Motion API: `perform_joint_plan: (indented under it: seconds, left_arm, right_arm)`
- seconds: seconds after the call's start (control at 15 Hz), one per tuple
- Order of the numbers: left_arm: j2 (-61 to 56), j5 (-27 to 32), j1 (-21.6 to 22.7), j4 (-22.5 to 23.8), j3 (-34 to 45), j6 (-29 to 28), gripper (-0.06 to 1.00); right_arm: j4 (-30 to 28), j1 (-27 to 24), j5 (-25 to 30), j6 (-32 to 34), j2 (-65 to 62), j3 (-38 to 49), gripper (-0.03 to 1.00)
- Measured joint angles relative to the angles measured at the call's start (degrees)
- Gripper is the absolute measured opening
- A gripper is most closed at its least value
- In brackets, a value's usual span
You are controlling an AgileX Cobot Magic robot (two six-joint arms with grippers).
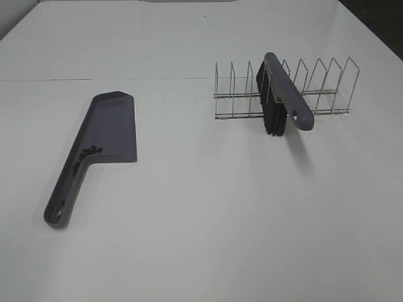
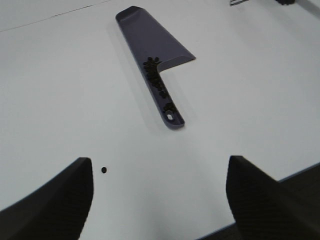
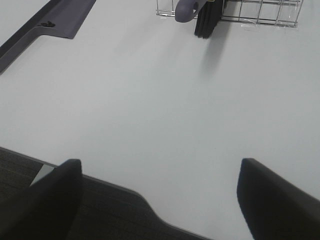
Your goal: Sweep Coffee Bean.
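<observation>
Coffee beans [image 1: 88, 151] heaped inside purple dustpan [image 1: 112, 129] on white counter [image 1: 208, 207]; brush [image 1: 282, 94] propped in wire rack [image 1: 321, 94]; both grippers' fingers [image 2: 55, 200] spread, empty.

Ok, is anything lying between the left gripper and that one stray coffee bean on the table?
Nothing visible does. The stray bean lies on bare table just off one finger of the open left gripper. The other beans already sit in the dustpan.
</observation>
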Motion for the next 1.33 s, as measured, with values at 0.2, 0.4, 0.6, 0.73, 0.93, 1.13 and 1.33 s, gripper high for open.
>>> perform_joint_plan:
  seconds: [0.2, 0.4, 0.6, 0.73, 0.93, 1.13, 1.33]
  left_arm:
    - [-0.1, -0.1, 5.3, 0.0, 0.1, 0.0, 0.68]
    - [-4.0, -0.3, 8.7, 0.0, 0.2, 0.0, 0.68]
    - [-8.3, -0.4, 13.6, 0.0, 0.2, 0.3, 0.68]
    - [-8.3, -0.5, 14.3, 0.0, 0.2, 0.4, 0.68]
    - [-8.3, -0.5, 14.5, 0.0, 0.2, 0.4, 0.68]
    - [-8.3, -0.5, 14.6, -0.1, 0.2, 0.4, 0.68]
    - [-8.3, -0.5, 14.6, -0.1, 0.2, 0.4, 0.68]
  right_arm:
    - [0.0, 0.0, 0.0, 0.0, 0.0, 0.0, 0.79]
    - [0.0, 0.0, 0.0, 0.0, 0.0, 0.0, 0.79]
    - [0.0, 0.0, 0.0, 0.0, 0.0, 0.0, 0.79]
    - [0.0, 0.0, 0.0, 0.0, 0.0, 0.0, 0.79]
    - [0.0, 0.0, 0.0, 0.0, 0.0, 0.0, 0.79]
    - [0.0, 0.0, 0.0, 0.0, 0.0, 0.0, 0.79]
    - [0.0, 0.0, 0.0, 0.0, 0.0, 0.0, 0.79]
